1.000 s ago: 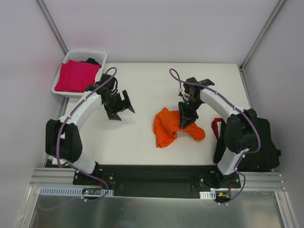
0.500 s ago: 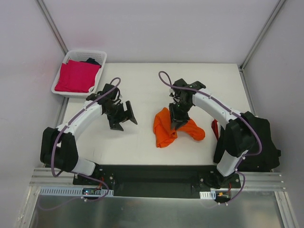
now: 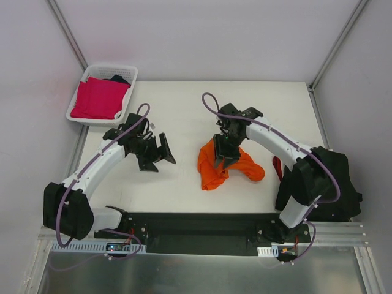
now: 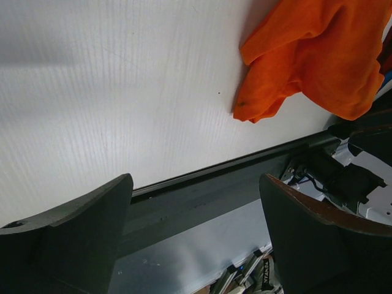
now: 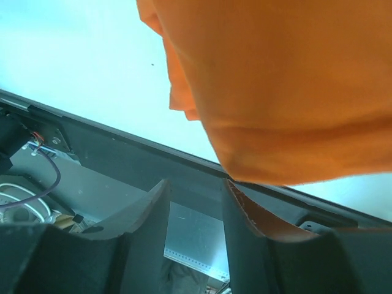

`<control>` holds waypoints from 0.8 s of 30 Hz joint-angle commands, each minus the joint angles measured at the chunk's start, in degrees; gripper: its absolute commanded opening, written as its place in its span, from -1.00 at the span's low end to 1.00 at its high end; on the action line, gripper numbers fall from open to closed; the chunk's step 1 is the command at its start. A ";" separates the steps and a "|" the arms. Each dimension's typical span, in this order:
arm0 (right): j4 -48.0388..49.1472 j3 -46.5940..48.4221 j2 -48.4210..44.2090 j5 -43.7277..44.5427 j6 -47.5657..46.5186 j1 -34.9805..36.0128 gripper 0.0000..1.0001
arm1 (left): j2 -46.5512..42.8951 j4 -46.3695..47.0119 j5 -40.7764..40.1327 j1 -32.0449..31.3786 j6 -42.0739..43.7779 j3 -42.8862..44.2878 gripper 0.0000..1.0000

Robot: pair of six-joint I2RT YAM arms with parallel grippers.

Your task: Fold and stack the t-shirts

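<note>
Room: white walls close round a white table [image 3: 184, 110], with both arms reaching in from its near edge.
Basket [image 3: 98, 122]: far left corner. A magenta t-shirt [image 3: 98, 98] lies flat on top, with something black behind it.
Left pincer [image 3: 160, 156]: spread wide and empty over bare table, left of the orange t-shirt [image 3: 214, 168].
Orange t-shirt: a crumpled heap right of centre.
Right pincer [image 3: 225, 158]: over the heap, narrowly parted, nothing seen between; both tips are clear of the cloth.
Black t-shirts [image 3: 343, 190]: piled at the right edge, red trim showing.
Handling: light and limp, so likely to sag. I'd pinch two hem or shoulder corners, one per pincer.
Views: only the overhead view shows the basket and the black pile. The right wrist view shows the gap in that pincer [image 5: 196, 187]. The left wrist view shows its own pincer [image 4: 196, 184] well apart from the heap [image 4: 306, 55].
</note>
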 commanded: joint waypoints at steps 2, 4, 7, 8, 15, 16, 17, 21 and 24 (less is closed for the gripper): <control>-0.46 -4.62 -7.06 8.76 3.77 -0.91 -0.16 | 2.19 -0.31 2.78 -0.09 3.16 0.99 0.68; -0.46 -5.43 -8.03 9.56 3.95 -1.88 -0.16 | 2.29 -0.32 3.04 -0.17 3.34 1.34 0.68; -0.72 -5.61 -7.95 10.52 4.13 -2.15 -0.15 | 2.11 -0.32 3.13 -0.17 3.34 1.52 0.68; -1.07 -5.08 -7.60 11.66 4.13 -2.23 -0.16 | 2.02 -0.32 3.13 -0.09 3.34 1.52 0.68; -4.16 -4.64 -3.11 20.11 4.57 -8.28 -0.16 | 0.18 -0.58 2.43 -0.17 2.81 1.08 0.68; -3.63 -4.55 -2.67 20.02 4.39 -9.08 -0.16 | -0.43 -0.67 2.17 -0.17 2.72 0.82 0.68; -3.01 -4.38 -1.80 19.67 4.13 -9.79 -0.15 | -0.61 -0.67 1.73 -0.17 2.37 0.73 0.68; 0.32 -3.85 0.84 18.88 2.99 -14.69 -0.15 | -1.66 -0.67 0.59 -0.17 1.58 -0.59 0.68; 2.70 -3.76 2.69 13.96 2.72 -17.95 -0.16 | -2.19 -0.58 0.32 -0.17 1.23 -1.12 0.68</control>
